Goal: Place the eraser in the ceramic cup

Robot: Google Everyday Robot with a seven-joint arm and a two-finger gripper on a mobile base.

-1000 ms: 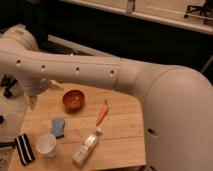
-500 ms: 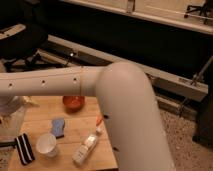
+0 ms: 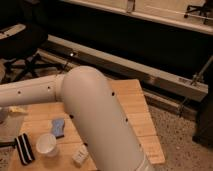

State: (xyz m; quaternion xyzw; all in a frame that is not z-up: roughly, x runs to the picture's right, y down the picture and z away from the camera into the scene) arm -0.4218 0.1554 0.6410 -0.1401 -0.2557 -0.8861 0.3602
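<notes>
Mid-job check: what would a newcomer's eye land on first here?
The robot's bulky white arm fills the foreground, sweeping from bottom centre toward the left edge; its tool is partly in view at that edge. On the light wooden table, the flat black eraser with white stripes lies at the near left corner, next to the small round white ceramic cup on its right, with a blue sponge-like block behind the cup.

1x eraser [image 3: 24, 148], 1x cup [image 3: 46, 144], 1x sponge [image 3: 58, 126], 1x btl [image 3: 80, 155]

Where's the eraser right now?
In the camera view, the eraser lies on the table at lower left, just left of the ceramic cup; the pincer is partly in frame at the left edge.
</notes>
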